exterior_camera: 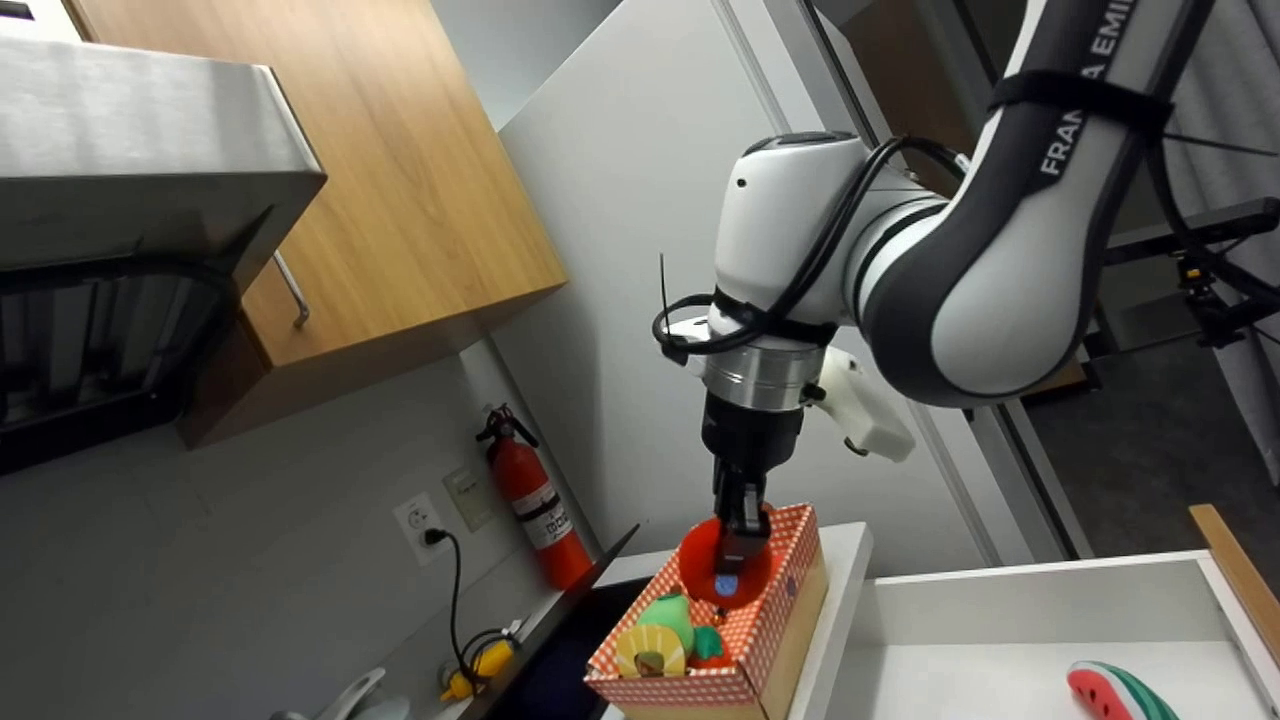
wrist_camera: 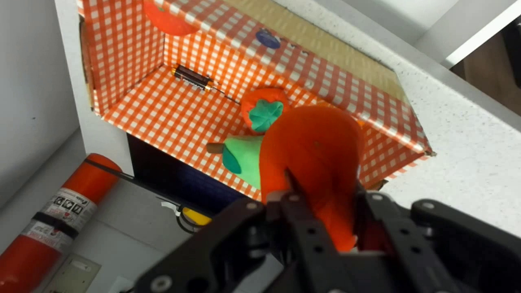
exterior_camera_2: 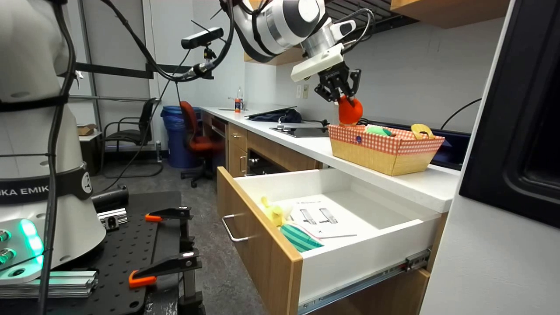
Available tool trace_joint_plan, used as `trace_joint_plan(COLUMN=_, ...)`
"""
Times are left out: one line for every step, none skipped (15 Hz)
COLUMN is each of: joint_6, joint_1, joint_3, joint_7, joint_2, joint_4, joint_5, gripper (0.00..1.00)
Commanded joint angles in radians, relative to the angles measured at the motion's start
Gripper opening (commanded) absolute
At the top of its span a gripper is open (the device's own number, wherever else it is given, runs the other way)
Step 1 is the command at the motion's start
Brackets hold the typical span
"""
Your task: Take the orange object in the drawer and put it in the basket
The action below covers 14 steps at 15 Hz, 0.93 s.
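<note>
My gripper (wrist_camera: 321, 193) is shut on the orange object (wrist_camera: 311, 140), a smooth rounded red-orange toy held between the fingertips. It also shows in both exterior views (exterior_camera: 699, 562) (exterior_camera_2: 351, 110). The gripper points down in an exterior view (exterior_camera_2: 343, 96) and holds the toy over one end of the basket (exterior_camera_2: 372, 153). The toy's lower end is close to rim height; I cannot tell if it touches anything. The basket has red checkered sides and a tan lower wall (exterior_camera: 795, 640). The white drawer (exterior_camera_2: 367, 253) stands open below the counter.
In the basket lie a green pear toy (wrist_camera: 244, 160), a red toy with a green top (wrist_camera: 266, 110), a battery (wrist_camera: 192, 77) and a yellow ring (exterior_camera_2: 421, 130). The drawer holds a watermelon slice (exterior_camera: 1115, 690) and a yellow toy (exterior_camera_2: 275, 215). A fire extinguisher (exterior_camera: 535, 490) stands by the wall.
</note>
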Motion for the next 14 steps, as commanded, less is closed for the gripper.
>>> trace_joint_plan(joint_6=0.064, joint_1=0.036, joint_3=-0.046, joint_7=0.176, joint_2=0.043, joint_4=0.042, joint_5=-0.182, gripper=0.06)
trace_joint_plan(joint_6=0.064, joint_1=0.044, joint_3=-0.052, joint_7=0.211, joint_2=0.053, joint_4=0.055, joint_5=-0.217, gripper=0.06)
trace_joint_plan(joint_6=0.061, joint_1=0.051, joint_3=-0.053, joint_7=0.243, joint_2=0.065, joint_4=0.067, joint_5=-0.240, gripper=0.06)
trace_joint_plan(joint_6=0.055, joint_1=0.057, joint_3=-0.054, joint_7=0.270, joint_2=0.076, joint_4=0.076, joint_5=-0.262, gripper=0.06)
trace_joint_plan(joint_6=0.045, joint_1=0.065, joint_3=-0.051, joint_7=0.293, joint_2=0.088, joint_4=0.086, joint_5=-0.274, gripper=0.06)
trace_joint_plan(joint_6=0.044, joint_1=0.071, joint_3=-0.050, joint_7=0.311, joint_2=0.101, joint_4=0.095, joint_5=-0.286, gripper=0.06)
trace_joint_plan(joint_6=0.046, joint_1=0.077, joint_3=-0.056, joint_7=0.326, joint_2=0.116, joint_4=0.106, joint_5=-0.302, gripper=0.06)
trace_joint_plan(joint_6=0.044, joint_1=0.085, joint_3=-0.060, joint_7=0.340, joint_2=0.130, joint_4=0.117, joint_5=-0.315, gripper=0.06)
trace_joint_plan(joint_6=0.049, joint_1=0.087, joint_3=-0.069, joint_7=0.348, joint_2=0.144, joint_4=0.129, joint_5=-0.329, gripper=0.06)
trace_joint_plan(joint_6=0.054, joint_1=0.088, joint_3=-0.077, joint_7=0.354, joint_2=0.156, joint_4=0.139, joint_5=-0.340, gripper=0.06)
trace_joint_plan(joint_6=0.055, joint_1=0.090, joint_3=-0.086, joint_7=0.362, joint_2=0.167, joint_4=0.151, joint_5=-0.349, gripper=0.06)
trace_joint_plan(joint_6=0.052, joint_1=0.092, joint_3=-0.092, joint_7=0.366, joint_2=0.178, joint_4=0.159, joint_5=-0.353, gripper=0.31)
trace_joint_plan(joint_6=0.046, joint_1=0.094, joint_3=-0.098, joint_7=0.371, joint_2=0.186, joint_4=0.167, joint_5=-0.353, gripper=0.51)
trace_joint_plan(joint_6=0.046, joint_1=0.096, joint_3=-0.103, joint_7=0.371, joint_2=0.194, joint_4=0.174, joint_5=-0.351, gripper=0.58)
